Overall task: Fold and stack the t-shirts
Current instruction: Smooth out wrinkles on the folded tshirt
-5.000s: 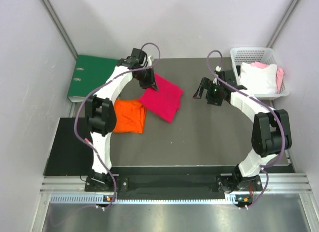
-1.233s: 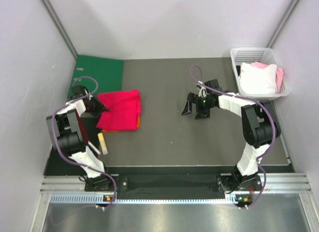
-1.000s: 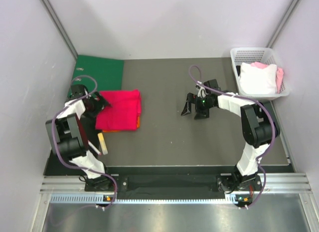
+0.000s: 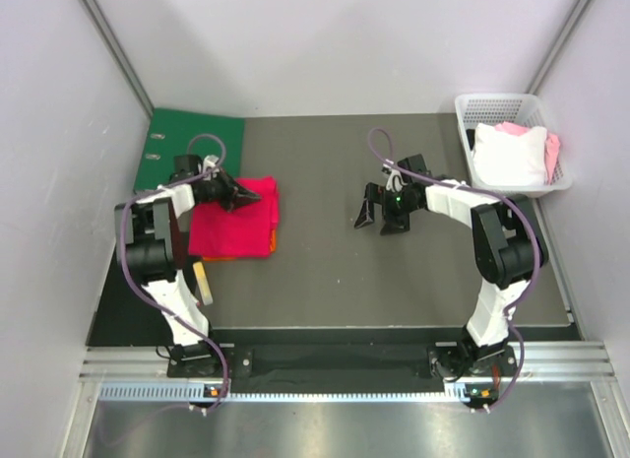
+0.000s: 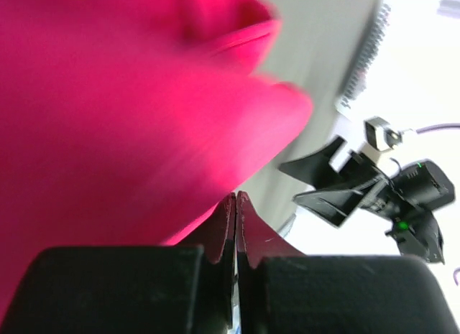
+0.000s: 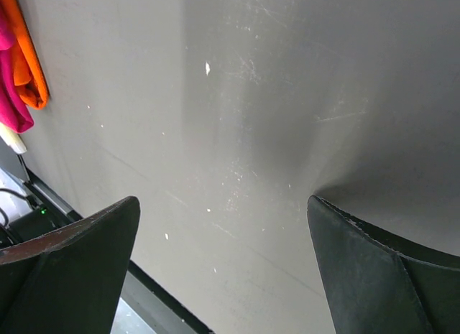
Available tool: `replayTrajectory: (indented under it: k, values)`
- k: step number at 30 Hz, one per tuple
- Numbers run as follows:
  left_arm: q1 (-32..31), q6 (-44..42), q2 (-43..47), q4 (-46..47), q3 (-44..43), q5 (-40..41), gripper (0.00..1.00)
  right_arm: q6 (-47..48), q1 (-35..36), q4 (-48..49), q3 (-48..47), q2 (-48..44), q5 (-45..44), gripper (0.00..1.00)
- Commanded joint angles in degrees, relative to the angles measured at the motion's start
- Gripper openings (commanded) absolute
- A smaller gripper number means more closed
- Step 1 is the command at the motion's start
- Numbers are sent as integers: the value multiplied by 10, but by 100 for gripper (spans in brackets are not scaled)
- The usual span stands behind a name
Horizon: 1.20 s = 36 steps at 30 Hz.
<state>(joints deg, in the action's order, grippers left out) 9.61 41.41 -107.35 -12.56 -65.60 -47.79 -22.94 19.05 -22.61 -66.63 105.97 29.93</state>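
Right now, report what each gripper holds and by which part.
Nothing held, it seems. The left gripper is shut, jaws together with no cloth between them, at the edge of the crimson-pink t-shirt. The right gripper is open over bare table.

A robotics lab's test cell: plain pale panel walls (image 4: 69,113) box in a dark grey table (image 4: 325,271), with two cabled robot arms (image 4: 504,249) bolted to an aluminium rail (image 4: 345,379) (a green ring binder (image 4: 192,141) and white basket (image 4: 497,100) sit behind).

Crimson-pink t-shirt (image 4: 236,227) over orange t-shirt (image 6: 29,61), green binder (image 4: 182,133), white basket (image 4: 497,103), grey table (image 4: 325,271)
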Motion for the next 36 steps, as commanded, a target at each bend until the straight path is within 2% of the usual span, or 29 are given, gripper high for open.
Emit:
replayTrajectory:
  k: [1,8,17,22,25,32,34,36]
  values:
    - [-40,58,-58,120,-47,-69,0,15,9,-1,-35,8,7,100]
    - [-70,121,-163,233,-50,-70,0,26,9,-16,-52,15,5,100]
    - [-55,172,-211,334,-73,-77,0,46,9,-41,-68,22,-1,100]
    - [-39,190,-181,366,-73,-107,0,54,9,-52,-76,27,-2,100]
    - [-28,185,-131,365,-61,-126,0,55,10,-53,-78,29,-2,100]
    - [43,156,-26,337,30,-157,0,55,8,-53,-79,36,2,100]
    - [64,141,-3,309,49,-169,0,54,9,-52,-79,37,4,100]
    - [88,79,9,250,61,-180,0,50,9,-48,-76,37,5,99]
